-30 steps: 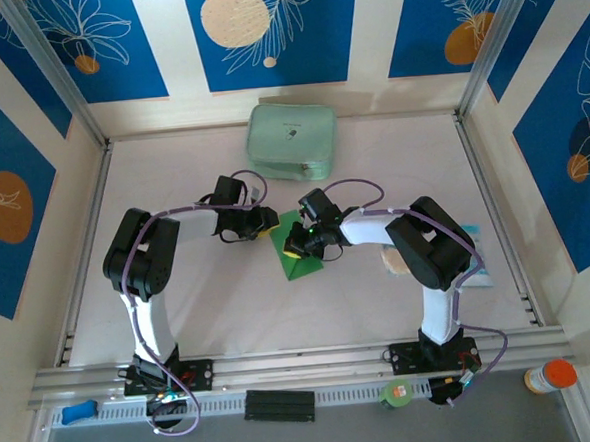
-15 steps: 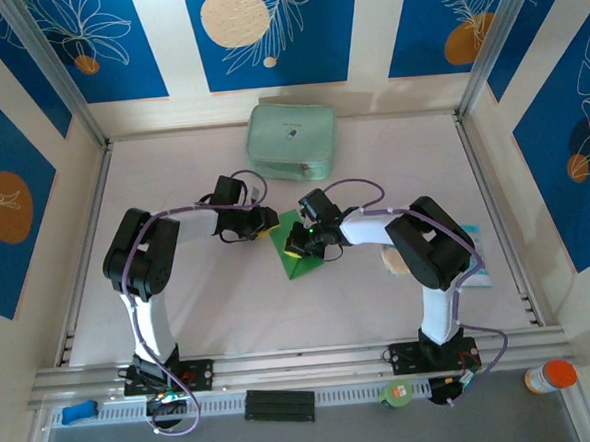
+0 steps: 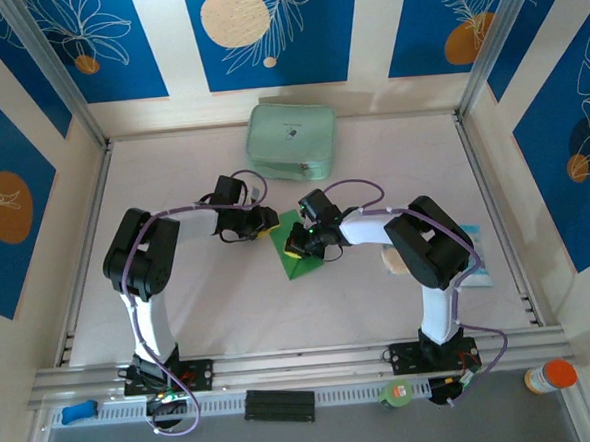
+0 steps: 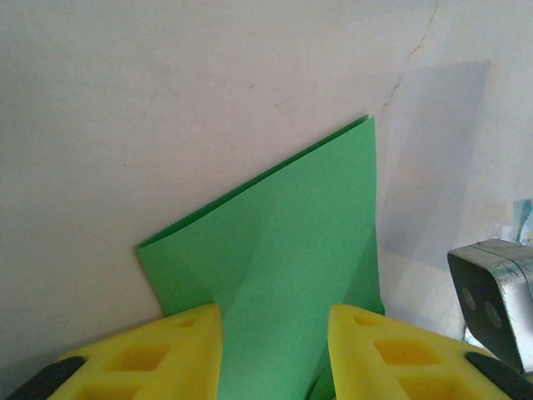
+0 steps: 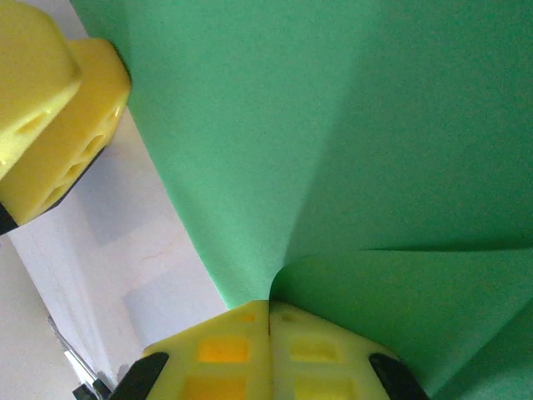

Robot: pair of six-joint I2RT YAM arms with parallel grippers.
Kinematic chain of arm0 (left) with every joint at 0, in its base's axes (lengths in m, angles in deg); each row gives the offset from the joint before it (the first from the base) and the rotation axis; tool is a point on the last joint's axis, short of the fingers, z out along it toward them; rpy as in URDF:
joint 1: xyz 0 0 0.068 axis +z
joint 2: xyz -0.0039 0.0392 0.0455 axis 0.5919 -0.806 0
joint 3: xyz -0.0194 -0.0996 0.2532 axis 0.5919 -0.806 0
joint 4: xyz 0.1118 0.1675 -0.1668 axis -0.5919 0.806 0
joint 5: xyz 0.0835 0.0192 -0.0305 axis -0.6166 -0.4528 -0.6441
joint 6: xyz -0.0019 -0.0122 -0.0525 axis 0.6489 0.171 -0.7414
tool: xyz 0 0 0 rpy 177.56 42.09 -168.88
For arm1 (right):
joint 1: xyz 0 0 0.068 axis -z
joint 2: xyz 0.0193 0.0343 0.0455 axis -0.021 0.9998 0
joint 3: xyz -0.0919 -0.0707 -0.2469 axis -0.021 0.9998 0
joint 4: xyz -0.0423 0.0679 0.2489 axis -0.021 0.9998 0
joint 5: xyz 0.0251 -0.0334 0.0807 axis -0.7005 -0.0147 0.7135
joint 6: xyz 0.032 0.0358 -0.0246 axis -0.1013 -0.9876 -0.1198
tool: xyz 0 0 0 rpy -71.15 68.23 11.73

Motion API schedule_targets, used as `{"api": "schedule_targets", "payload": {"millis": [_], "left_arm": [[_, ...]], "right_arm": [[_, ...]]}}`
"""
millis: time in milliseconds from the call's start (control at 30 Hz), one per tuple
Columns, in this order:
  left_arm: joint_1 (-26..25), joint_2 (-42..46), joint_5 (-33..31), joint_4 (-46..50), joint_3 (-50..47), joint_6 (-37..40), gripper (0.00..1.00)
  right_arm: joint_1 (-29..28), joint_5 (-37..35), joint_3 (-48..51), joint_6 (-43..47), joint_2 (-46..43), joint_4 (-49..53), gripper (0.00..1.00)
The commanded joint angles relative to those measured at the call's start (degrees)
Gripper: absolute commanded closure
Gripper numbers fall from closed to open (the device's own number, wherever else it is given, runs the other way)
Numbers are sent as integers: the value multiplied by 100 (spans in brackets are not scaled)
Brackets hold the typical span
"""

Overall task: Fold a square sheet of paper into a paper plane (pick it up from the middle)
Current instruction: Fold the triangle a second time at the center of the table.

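Observation:
The bright green square sheet of paper (image 3: 303,259) lies mid-table, folded into a layered wedge with a pointed corner (image 4: 308,242). My left gripper (image 3: 271,224) is at its left edge, and in the left wrist view its yellow fingers stand apart on either side of a strip of the sheet (image 4: 275,333). My right gripper (image 3: 295,246) sits over the sheet's middle. Its fingers are shut together on a curled-up flap of the paper (image 5: 269,310), with green paper (image 5: 333,125) spreading beyond them. The left gripper's yellow fingertip (image 5: 50,125) sits close by.
A pale mint zip pouch (image 3: 292,141) lies at the back centre. A pale blue packet (image 3: 477,255) and a round tan object (image 3: 393,262) sit beside the right arm. Metal rails (image 3: 495,219) bound the table. An orange-capped bottle (image 3: 550,376) stands outside at the front right.

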Motion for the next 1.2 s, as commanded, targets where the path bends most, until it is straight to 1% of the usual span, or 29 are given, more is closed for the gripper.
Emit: {"api": "schedule_targets", "payload": {"millis": [0,167,300,367,467,567,667,833,1067,1167], "left_arm": [[-14,1,-257,786,-16,48,60],[102,435,-488,922,173,-139,58],[265,781,-649,860,115,-320,56],[298,927,-686,835,49,-367,55],[296,1145,-681,800,-91,-417,55],[269,1355,-570,727,-309,-509,57],[152,1557,-581,819,-502,-532,60],[-94,1783,-625,889,-790,-631,66],[-559,1604,-632,795,-863,-882,77],[-733,1426,-637,769,-783,-976,81]], "right_arm": [[-36,27,-38,-39,240,240,92],[-18,129,-3,-97,259,136,75],[2,161,27,-107,247,103,64],[3,171,49,-111,230,79,61],[17,190,93,-107,210,33,61],[38,205,137,-93,201,-17,64],[43,169,146,-36,210,27,74],[43,88,111,21,244,206,83],[48,25,33,-7,324,440,94],[43,15,-16,0,341,520,95]]}}
